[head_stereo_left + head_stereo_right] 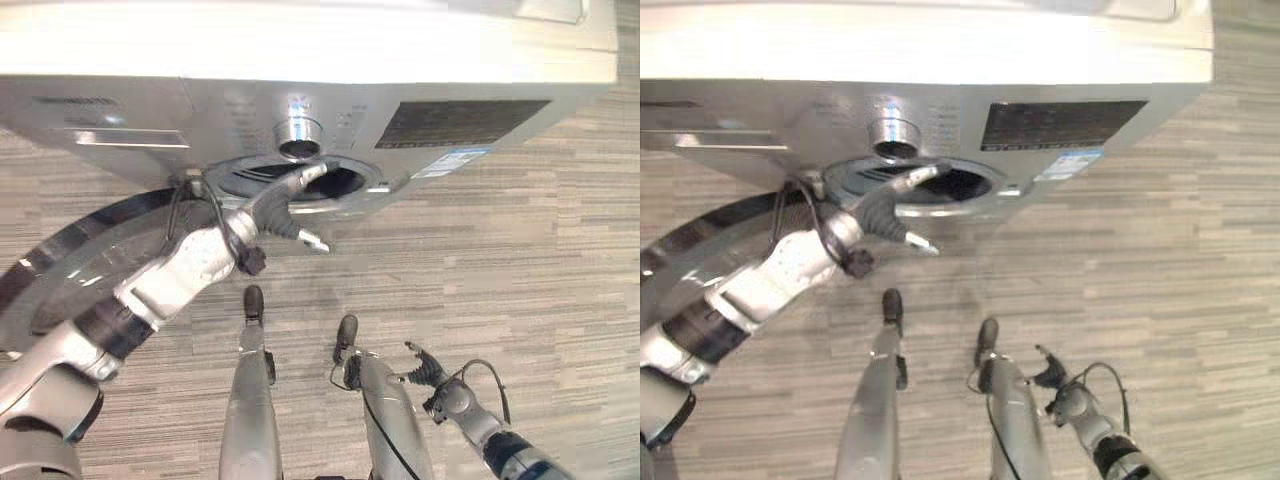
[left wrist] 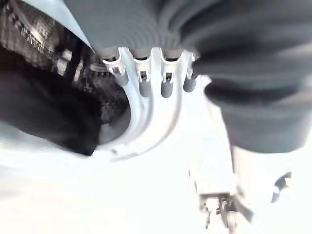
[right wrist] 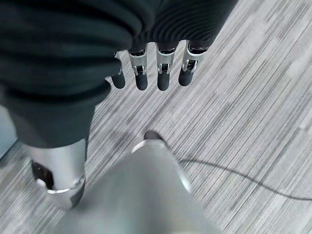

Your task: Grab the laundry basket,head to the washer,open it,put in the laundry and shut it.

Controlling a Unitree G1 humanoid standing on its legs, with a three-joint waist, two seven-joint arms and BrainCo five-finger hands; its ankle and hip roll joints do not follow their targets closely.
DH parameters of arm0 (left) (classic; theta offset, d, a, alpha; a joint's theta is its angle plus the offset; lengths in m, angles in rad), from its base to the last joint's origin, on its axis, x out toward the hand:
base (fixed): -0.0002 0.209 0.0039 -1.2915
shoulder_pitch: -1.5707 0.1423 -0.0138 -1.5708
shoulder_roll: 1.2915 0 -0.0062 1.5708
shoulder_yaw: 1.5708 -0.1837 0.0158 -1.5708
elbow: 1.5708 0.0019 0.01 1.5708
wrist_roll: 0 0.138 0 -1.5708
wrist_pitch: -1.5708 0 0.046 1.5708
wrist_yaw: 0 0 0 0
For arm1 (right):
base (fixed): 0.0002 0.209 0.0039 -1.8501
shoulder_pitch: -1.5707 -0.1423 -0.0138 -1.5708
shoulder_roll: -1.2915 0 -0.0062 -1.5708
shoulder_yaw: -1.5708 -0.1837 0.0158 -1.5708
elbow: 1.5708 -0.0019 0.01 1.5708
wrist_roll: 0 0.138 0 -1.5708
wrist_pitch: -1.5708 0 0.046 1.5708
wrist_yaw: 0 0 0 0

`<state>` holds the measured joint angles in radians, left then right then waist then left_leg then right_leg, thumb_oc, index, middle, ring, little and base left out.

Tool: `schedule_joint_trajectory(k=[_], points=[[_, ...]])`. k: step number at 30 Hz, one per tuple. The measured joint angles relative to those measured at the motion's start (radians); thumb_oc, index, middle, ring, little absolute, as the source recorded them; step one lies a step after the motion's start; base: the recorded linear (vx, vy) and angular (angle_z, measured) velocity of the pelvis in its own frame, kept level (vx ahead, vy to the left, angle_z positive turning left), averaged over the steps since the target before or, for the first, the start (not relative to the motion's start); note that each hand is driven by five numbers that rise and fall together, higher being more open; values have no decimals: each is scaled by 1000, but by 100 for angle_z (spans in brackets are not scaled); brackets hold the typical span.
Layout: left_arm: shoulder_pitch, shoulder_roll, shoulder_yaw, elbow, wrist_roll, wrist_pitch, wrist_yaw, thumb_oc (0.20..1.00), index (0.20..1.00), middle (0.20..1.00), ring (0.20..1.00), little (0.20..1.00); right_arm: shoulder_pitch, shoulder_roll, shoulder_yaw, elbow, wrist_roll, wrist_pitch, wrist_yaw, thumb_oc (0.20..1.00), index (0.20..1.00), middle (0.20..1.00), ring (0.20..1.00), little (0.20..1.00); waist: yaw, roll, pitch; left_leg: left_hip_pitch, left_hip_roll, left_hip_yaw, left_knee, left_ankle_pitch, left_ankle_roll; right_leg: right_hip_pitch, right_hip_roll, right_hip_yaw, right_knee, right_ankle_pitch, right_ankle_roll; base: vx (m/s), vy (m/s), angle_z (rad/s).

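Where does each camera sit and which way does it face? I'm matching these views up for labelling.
Left eye view: on the head, looking down at the washer, its open door and the left hand.
Right eye view: beside it, sharing that scene, with the right hand low.
Left wrist view: along the left hand's fingers at the washer's opening.
Right wrist view: along the right hand's fingers toward the floor.

**Laundry spot in a home-like room**

Looks like a domestic laundry corner or a mock-up of one. Front-loading washer (image 1: 300, 90) in silver-grey with a pale flat top, a round control knob (image 1: 299, 135) on its panel, a dark display strip (image 1: 460, 122) beside it. Round door (image 1: 90, 265) swung open, drum opening (image 1: 320, 183) showing dark behind it. Grey striped plank-pattern floor (image 1: 520, 260) all around, as in a utility room.
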<state>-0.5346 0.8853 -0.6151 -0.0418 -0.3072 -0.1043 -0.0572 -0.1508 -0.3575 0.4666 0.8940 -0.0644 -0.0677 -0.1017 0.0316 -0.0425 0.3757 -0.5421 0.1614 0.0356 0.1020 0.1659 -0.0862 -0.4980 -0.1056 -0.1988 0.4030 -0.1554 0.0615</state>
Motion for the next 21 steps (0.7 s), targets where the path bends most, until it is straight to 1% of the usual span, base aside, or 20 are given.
schedule_joint_trajectory(k=[3,4,5,6,7,8,9,11,12,13,14,15,16,17,19,20,21], points=[[123,19,6,4,1,8,-41,1000,1000,1000,1000,1000,27,2,-22,36,0,-2,2,1000,1000,1000,1000,1000,24,26,-34,33,-2,-2,-3,-14,-3,36,0,-3,-5,-18,1,19,24,4],[239,-8,79,24,15,12,-51,1000,1000,1000,1000,1000,23,3,-35,57,0,1,18,1000,1000,1000,1000,1000,30,39,-44,63,-2,-1,-7,-15,-1,65,-1,-5,-7,-19,0,-37,44,-2],[319,-51,144,46,41,14,-48,1000,1000,1000,1000,1000,26,5,-44,65,-1,3,26,1000,1000,1000,1000,1000,30,46,-47,84,-2,-1,-6,-10,-6,89,0,-8,-7,-13,-1,-30,55,0],[450,-153,269,83,89,15,-33,1000,1000,1000,1000,1000,49,12,-64,77,0,2,37,1000,1000,1000,1000,1000,29,53,-59,128,0,0,-8,-16,-1,141,1,-10,-27,-14,-1,46,31,6],[484,-186,289,105,113,17,-22,1000,1000,1000,1000,1000,73,11,-73,77,0,2,42,1000,1000,1000,1000,1000,32,59,-71,145,0,-1,-8,-25,-1,164,2,-13,-37,-25,0,63,36,13],[523,-200,294,120,147,14,-11,1000,1000,1000,1000,1000,90,15,-96,89,3,2,46,1000,1000,1000,1000,1000,41,65,-89,155,0,-4,-10,-32,3,178,1,-19,-38,-37,-7,96,39,12],[583,-251,333,163,177,7,7,1000,1000,1000,1000,1000,102,27,-148,118,10,1,52,1000,1000,1000,1000,1000,42,71,-109,182,-1,-2,-21,-33,5,203,0,-19,-46,-40,-4,79,27,7],[645,-345,387,269,188,-4,35,1000,1000,1000,1000,1000,137,39,-243,110,54,1,50,1000,1000,1000,1000,1000,36,79,-134,230,-2,1,-41,-35,5,251,0,-19,-72,-38,0,38,10,-1],[665,-366,386,304,188,-1,45,1000,1000,1000,1000,1000,155,40,-262,102,68,-1,47,1000,1000,1000,1000,1000,35,79,-152,238,-3,1,-45,-37,6,260,1,-20,-80,-38,1,54,16,-2],[706,-399,391,370,181,-5,53,1000,1000,1000,1000,1000,188,40,-296,90,106,-2,38,1000,1000,1000,1000,1000,34,73,-196,245,-2,1,-54,-39,4,267,2,-23,-89,-39,0,126,24,3],[707,-423,405,408,154,-10,57,1000,1000,1000,1000,1000,200,39,-313,76,124,-2,36,1000,1000,1000,1000,1000,32,74,-205,247,-2,0,-53,-39,5,275,3,-26,-93,-37,0,164,30,3],[706,-497,443,497,128,-18,73,1000,1000,1000,1000,1000,226,40,-357,29,143,-3,31,1000,1000,1000,1000,1000,28,70,-213,266,-2,1,-62,-40,4,295,2,-27,-107,-36,0,173,25,2],[695,-530,483,559,111,-23,85,1000,1000,1000,1000,1000,242,45,-390,-6,156,-4,26,1000,1000,1000,1000,1000,27,73,-218,282,-1,2,-74,-39,5,313,5,-30,-120,-30,0,74,19,1],[690,-556,491,626,112,-24,117,1000,1000,1000,1000,1000,253,47,-407,-38,176,-12,11,1000,1000,1000,1000,1000,14,69,-227,302,-2,3,-80,-40,5,340,6,-31,-142,-24,0,82,29,0],[693,-574,479,739,119,-19,140,1000,1000,1000,1000,1000,268,47,-434,-89,184,-25,-9,1000,1000,1000,1000,1000,-4,58,-266,338,-2,11,-97,-45,4,376,8,-26,-180,-20,5,121,47,-7],[683,-588,476,826,127,-23,158,1000,1000,1000,1000,1000,272,45,-448,-114,200,-26,-26,1000,1000,1000,1000,1000,-18,47,-301,351,-3,22,-106,-50,3,388,8,-22,-196,-19,7,141,58,-14],[668,-602,479,890,129,-22,167,1000,1000,1000,1000,1000,275,47,-458,-129,205,-26,-34,1000,1000,1000,1000,1000,-18,44,-310,367,-4,28,-116,-50,3,402,8,-17,-207,-15,7,134,61,-21]])
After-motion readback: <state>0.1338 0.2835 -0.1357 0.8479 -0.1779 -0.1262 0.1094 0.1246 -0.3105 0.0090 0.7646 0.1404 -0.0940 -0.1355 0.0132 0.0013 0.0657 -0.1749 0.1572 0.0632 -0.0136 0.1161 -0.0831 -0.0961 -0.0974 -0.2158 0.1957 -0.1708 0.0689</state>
